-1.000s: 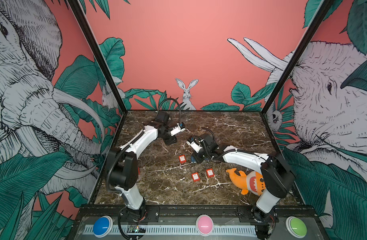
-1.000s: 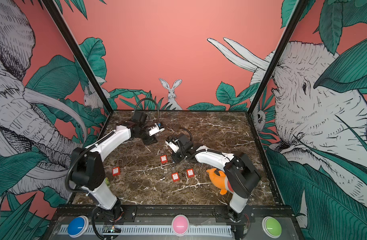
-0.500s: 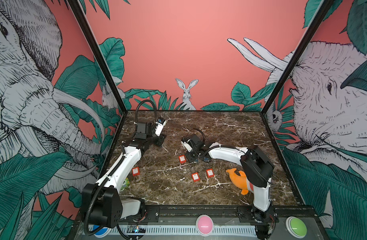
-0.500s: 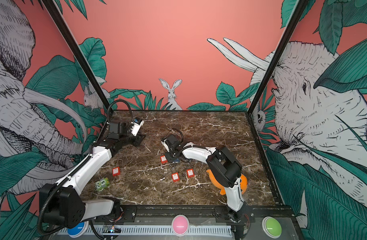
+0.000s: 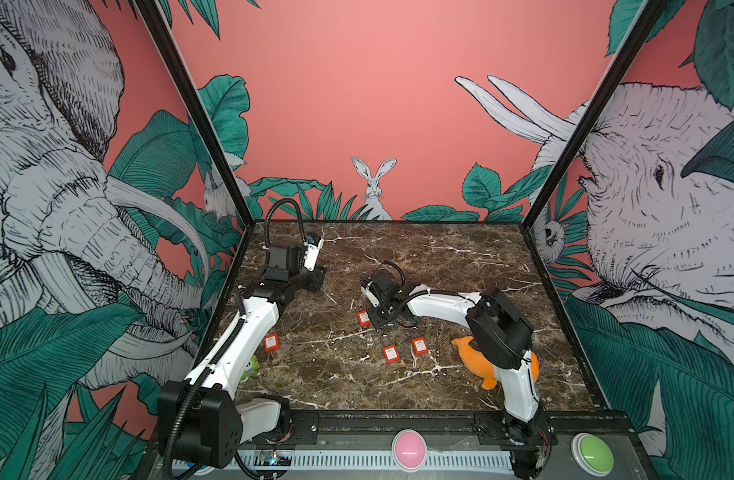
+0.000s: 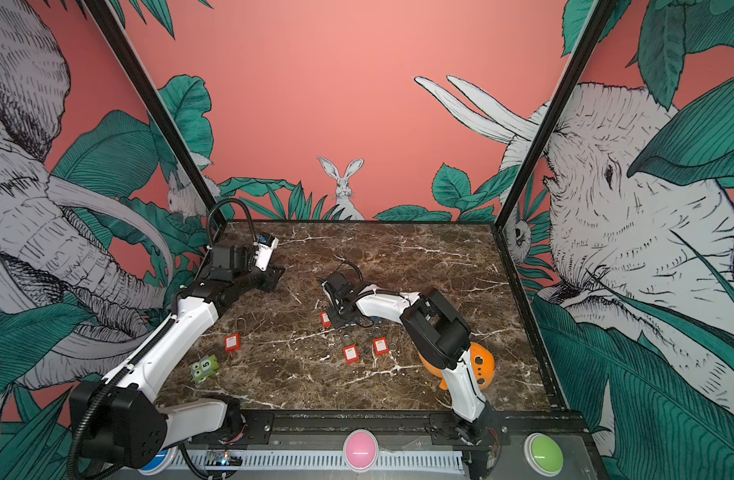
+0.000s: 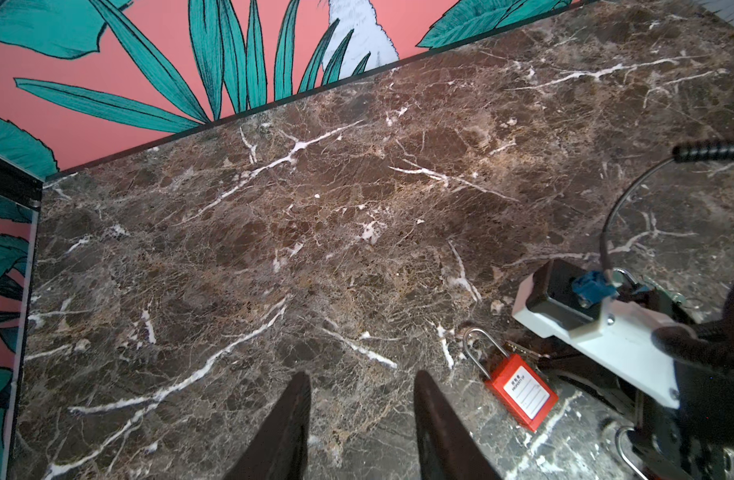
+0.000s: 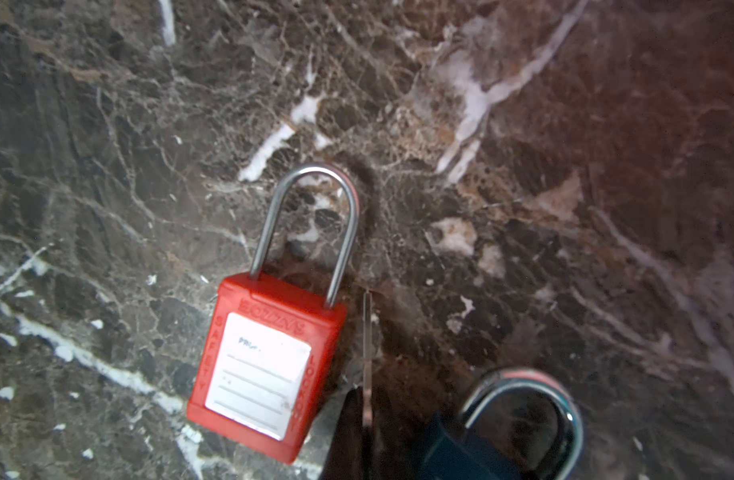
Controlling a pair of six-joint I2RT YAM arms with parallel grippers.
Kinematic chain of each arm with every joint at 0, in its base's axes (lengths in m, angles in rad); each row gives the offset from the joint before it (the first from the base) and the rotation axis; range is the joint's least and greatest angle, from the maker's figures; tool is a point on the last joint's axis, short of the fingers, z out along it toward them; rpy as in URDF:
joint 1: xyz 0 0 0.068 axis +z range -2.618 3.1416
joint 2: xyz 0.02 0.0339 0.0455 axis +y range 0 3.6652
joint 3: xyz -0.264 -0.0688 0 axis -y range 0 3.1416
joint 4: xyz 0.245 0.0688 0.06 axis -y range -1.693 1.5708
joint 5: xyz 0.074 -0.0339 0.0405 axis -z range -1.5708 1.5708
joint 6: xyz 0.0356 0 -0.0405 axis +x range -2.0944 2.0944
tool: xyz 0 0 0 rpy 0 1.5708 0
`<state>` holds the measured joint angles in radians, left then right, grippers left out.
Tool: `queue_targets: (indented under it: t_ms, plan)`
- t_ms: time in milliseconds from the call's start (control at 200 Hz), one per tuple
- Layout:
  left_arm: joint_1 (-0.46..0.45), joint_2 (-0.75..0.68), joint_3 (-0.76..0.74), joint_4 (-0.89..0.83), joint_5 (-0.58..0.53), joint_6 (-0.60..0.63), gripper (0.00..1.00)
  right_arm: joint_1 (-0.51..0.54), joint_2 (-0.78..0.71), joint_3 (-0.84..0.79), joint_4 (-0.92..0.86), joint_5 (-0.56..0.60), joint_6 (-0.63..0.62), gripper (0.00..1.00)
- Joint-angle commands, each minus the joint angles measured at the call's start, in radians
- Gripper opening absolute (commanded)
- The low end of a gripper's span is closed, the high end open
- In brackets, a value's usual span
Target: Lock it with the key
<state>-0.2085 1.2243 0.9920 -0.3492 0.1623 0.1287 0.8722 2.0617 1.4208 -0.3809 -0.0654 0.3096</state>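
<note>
Key alignment step judged in hand. Key (image 8: 367, 345) pinched edge-on in closed right gripper (image 8: 365, 432), just beside red padlock (image 8: 265, 365) lying on table (image 8: 564, 166). Left gripper (image 7: 359, 419) half-open, empty. Next: key must be brought to padlock base.

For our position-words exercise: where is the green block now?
In a top view the green block lies front-left on the table, beside the left arm, nearest a lone red padlock.

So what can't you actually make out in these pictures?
Key: the right wrist view shows only a thin blade; the right hand hides its head.
Blue padlock: cut off by that view's edge, blurred.
Red padlock: label writing blurred.
Orange toy: in both top views, right arm covers part.
</note>
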Motion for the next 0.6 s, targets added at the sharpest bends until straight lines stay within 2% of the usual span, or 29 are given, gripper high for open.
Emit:
queue_targets:
  t_ms: [0, 170, 370, 595]
  plan:
    - [0.003, -0.031, -0.002, -0.023, -0.02, -0.045, 0.42, 0.021, 0.023, 0.021, -0.03, -0.014, 0.046, 0.0]
    - [0.003, -0.05, -0.013, -0.039, -0.05, -0.061, 0.42, 0.035, 0.018, 0.026, -0.041, -0.006, 0.051, 0.0]
    - [0.002, -0.059, -0.037, -0.029, -0.082, -0.091, 0.41, 0.037, -0.016, 0.028, -0.045, 0.04, 0.035, 0.16]
    - [0.006, -0.06, -0.057, -0.044, -0.136, -0.166, 0.41, 0.037, -0.107, -0.014, 0.007, 0.086, -0.104, 0.28]
